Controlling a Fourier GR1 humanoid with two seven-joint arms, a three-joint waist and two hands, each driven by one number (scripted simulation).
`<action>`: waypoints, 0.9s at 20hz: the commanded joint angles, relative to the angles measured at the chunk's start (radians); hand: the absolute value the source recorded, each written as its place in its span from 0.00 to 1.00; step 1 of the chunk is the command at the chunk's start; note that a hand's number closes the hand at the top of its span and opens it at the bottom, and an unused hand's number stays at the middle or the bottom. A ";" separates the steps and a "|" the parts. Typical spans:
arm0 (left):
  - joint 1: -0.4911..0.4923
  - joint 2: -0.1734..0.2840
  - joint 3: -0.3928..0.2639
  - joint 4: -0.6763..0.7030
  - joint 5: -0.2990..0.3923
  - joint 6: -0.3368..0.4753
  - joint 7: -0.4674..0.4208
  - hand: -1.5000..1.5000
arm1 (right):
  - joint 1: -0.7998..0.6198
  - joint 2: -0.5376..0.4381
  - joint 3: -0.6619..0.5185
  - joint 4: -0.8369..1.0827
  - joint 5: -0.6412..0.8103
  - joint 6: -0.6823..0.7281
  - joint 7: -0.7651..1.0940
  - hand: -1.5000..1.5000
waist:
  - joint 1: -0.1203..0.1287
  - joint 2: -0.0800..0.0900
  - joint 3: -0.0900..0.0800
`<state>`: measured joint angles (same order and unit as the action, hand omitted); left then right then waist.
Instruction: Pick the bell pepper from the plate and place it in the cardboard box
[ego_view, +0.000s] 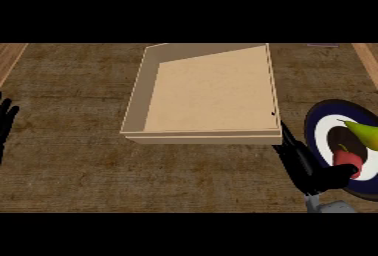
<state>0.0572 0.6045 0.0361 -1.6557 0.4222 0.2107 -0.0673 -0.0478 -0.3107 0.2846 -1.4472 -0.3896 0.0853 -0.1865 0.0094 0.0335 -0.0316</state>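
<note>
A red bell pepper (347, 159) with a small green stem lies on a round plate (322, 131) with a dark blue rim and a white ring, at the counter's right edge. A yellow-green pointed piece (363, 134) lies just behind it on the same plate. My right hand (304, 167) is at the plate's left rim, fingers straight and pointing towards the box's near right corner, thumb spread out against the pepper's near side. An open, shallow cardboard box (142, 102) stands in the middle of the counter with nothing inside. My left hand (7, 120) rests open at the left edge.
The wooden counter (74, 165) stretches around the box. Lighter wood strips run along the far left and far right edges. The plate is partly cut off by the view's right border.
</note>
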 joint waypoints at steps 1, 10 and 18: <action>0.021 -0.035 -0.034 0.084 -0.033 -0.018 -0.029 0.50 | -0.063 -0.027 -0.094 -0.044 -0.010 -0.070 0.042 0.00 | -0.017 -0.032 0.030; 0.074 -0.034 -0.160 0.080 -0.171 0.047 0.027 0.50 | -0.072 -0.133 -0.576 0.122 0.069 -0.572 -0.062 0.00 | -0.070 -0.024 0.033; -0.078 -0.113 -0.256 0.127 -0.304 0.106 0.131 0.50 | 0.089 -0.234 -0.604 0.128 0.140 -0.472 -0.174 0.00 | -0.027 -0.033 0.031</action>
<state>0.0223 0.5168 -0.1890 -1.5496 0.1611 0.3075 0.0387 -0.0301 -0.4606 -0.3101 -1.3295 -0.3021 -0.4140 -0.3728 -0.0278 0.0033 -0.0002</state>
